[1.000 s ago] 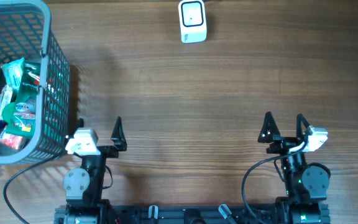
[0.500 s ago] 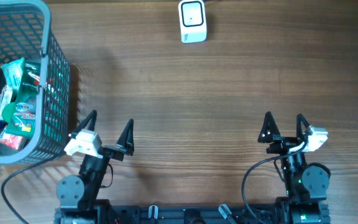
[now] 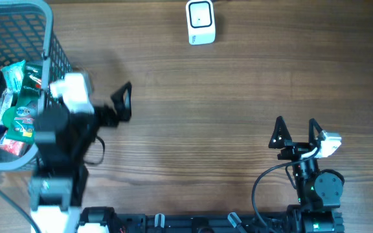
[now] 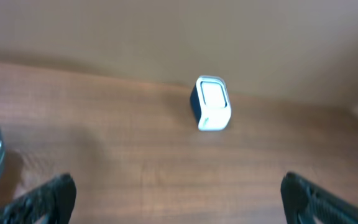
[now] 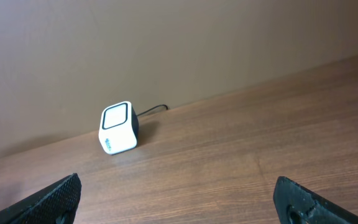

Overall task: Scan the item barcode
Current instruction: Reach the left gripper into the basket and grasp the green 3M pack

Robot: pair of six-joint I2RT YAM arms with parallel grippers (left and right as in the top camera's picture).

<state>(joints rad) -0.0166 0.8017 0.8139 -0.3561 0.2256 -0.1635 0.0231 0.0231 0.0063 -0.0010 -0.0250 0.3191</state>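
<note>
The wooden bench (image 3: 238, 90) fills the overhead view. A grey mesh basket (image 3: 47, 39) stands on its far-left corner. The left arm (image 3: 57, 129), blurred, sits over the basket's right wall.

Inside the basket lie several packets (image 3: 19, 110), mostly green and white with some red, crowded together. The top one is tilted, its long axis running roughly away from the robot. Their print is too small to read, and no barcode can be made out.

The scanner (image 3: 201, 21) is a small white box at the far edge of the bench, near the middle and well apart from the basket. Its long axis runs away from the robot. Its dark-rimmed window tilts upward and back toward the arms. A small mark below the window is unreadable. A thin cable (image 5: 154, 110) leaves its back.

The left pincer (image 4: 178, 198) is spread wide and empty, aimed at the scanner from above the bench. The right pincer (image 3: 295, 126) is also spread wide, holding and touching nothing, at the near right.
</note>
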